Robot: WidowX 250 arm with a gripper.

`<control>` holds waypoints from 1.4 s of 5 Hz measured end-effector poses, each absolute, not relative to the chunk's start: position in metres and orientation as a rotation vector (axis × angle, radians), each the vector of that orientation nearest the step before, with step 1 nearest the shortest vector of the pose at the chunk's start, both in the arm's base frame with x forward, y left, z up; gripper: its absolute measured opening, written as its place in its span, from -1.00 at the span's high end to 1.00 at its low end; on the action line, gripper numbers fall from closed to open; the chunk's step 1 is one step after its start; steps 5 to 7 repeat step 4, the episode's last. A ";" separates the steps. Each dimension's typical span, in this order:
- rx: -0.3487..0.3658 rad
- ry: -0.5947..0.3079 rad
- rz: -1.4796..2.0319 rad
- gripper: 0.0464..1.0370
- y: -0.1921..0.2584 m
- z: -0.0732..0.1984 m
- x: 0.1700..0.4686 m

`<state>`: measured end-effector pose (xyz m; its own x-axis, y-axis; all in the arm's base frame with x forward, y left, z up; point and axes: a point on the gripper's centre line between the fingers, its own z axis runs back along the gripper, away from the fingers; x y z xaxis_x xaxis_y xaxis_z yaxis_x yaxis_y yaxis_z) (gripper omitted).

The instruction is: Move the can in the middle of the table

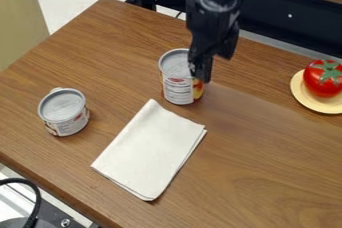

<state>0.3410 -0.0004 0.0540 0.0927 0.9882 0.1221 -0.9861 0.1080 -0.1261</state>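
The black gripper (202, 68) hangs down at the upper middle of the table, over the right edge of the taller can (178, 88). Whether it touches that can I cannot tell. Grey-lidded and upright, the taller can has a white label with some red and orange, and its right side is partly hidden behind the gripper. A shorter can (63, 112), also upright with a grey lid, sits at the left of the wooden table (267, 172).
In front of the taller can lies a folded white cloth (152, 149). At the right edge a red tomato (324, 78) rests on a pale yellow plate (302, 96). A black cable (33, 199) curves at the lower left, off the table.
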 end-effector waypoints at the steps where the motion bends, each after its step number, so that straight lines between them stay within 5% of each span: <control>1: 0.031 -0.161 1.315 -0.92 0.019 0.061 0.327; 3: 0.049 -0.219 0.925 -0.92 0.037 0.065 0.288; 4: 0.121 -0.222 0.784 -0.92 0.049 0.057 0.266; 7: 0.121 -0.222 0.784 -0.92 0.049 0.057 0.266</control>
